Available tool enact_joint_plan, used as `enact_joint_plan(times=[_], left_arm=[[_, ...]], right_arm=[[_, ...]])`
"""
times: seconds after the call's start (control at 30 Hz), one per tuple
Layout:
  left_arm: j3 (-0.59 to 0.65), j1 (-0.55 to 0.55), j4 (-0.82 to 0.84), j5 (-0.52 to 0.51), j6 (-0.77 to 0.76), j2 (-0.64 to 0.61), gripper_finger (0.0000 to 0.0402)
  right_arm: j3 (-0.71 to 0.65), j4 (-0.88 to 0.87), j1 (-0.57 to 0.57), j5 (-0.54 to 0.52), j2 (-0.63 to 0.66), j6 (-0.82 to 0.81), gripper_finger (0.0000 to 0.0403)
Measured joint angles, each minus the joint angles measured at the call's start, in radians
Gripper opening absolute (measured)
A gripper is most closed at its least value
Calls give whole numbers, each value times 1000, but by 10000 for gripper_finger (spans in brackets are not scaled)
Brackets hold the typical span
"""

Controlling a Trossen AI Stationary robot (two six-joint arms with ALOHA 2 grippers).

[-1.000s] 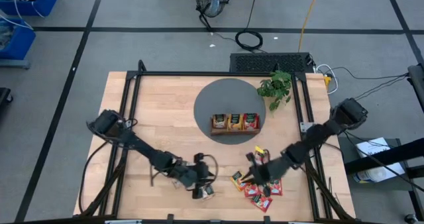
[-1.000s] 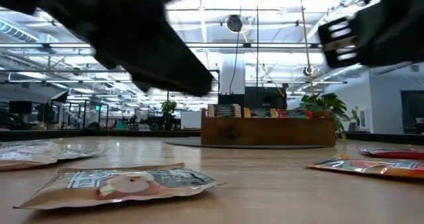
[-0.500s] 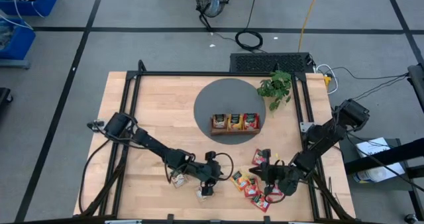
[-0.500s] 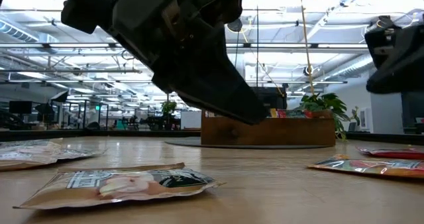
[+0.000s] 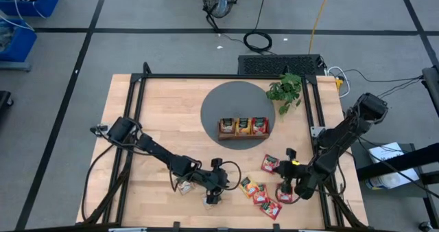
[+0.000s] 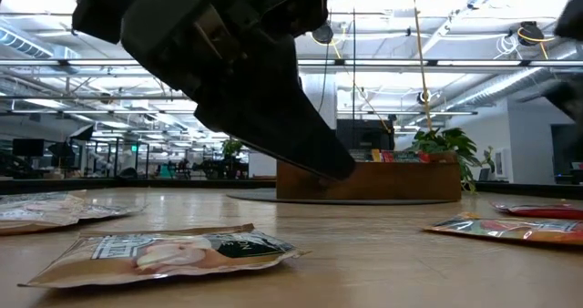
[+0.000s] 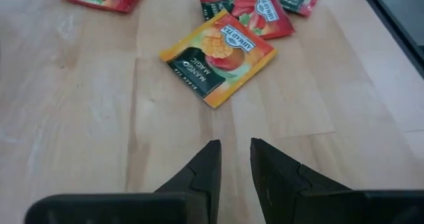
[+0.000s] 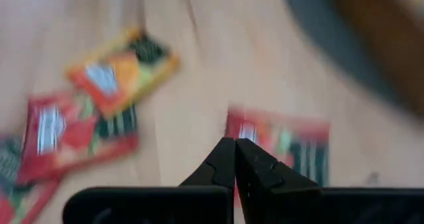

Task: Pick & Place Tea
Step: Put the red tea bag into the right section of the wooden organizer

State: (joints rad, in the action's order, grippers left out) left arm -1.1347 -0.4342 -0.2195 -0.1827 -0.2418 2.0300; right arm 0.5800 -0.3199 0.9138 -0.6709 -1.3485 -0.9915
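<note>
Several tea sachets lie flat on the wooden table. In the high view an orange one (image 5: 248, 186) and red ones (image 5: 269, 163) (image 5: 261, 195) (image 5: 271, 209) are near the right, and two beige ones (image 5: 184, 186) (image 5: 212, 200) sit by my left gripper. My left gripper (image 5: 226, 182) hovers low, narrowly open and empty. It points at the orange mango sachet (image 7: 218, 57), and in the high view it hangs over a beige sachet (image 6: 164, 253). My right gripper (image 5: 282, 170) is shut and empty above a red sachet (image 8: 281, 141).
A brown three-compartment tray (image 5: 243, 127) holding sachets stands on a dark round mat (image 5: 219, 101) mid-table, with a small green plant (image 5: 287, 89) at the far right. A black frame (image 5: 137, 115) borders the table. Bare wood lies on the left half.
My left gripper has barely moved and is still by the beige sachets. My right gripper has drawn back toward the right and far side, away from the orange sachet, and come down a little. The beige sachet near the low camera has stayed put.
</note>
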Motion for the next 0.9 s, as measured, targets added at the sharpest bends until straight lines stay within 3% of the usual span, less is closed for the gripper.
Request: enact_joint_plan(times=[0.17, 0.37, 0.73, 0.9], left_arm=[[0, 2, -15, -1, -2, 0, 88], [0, 4, -29, -9, -1, 0, 88], [0, 4, -28, -54, -2, 0, 88], [0, 4, -21, -55, -1, 0, 88]], right_arm=[[0, -158, 13, 94, -22, -193, 0], [0, -220, -15, 88, -38, -260, 0], [4, 134, -189, 114, -207, 116, 0], [3, 243, -270, 191, -276, 232, 0]])
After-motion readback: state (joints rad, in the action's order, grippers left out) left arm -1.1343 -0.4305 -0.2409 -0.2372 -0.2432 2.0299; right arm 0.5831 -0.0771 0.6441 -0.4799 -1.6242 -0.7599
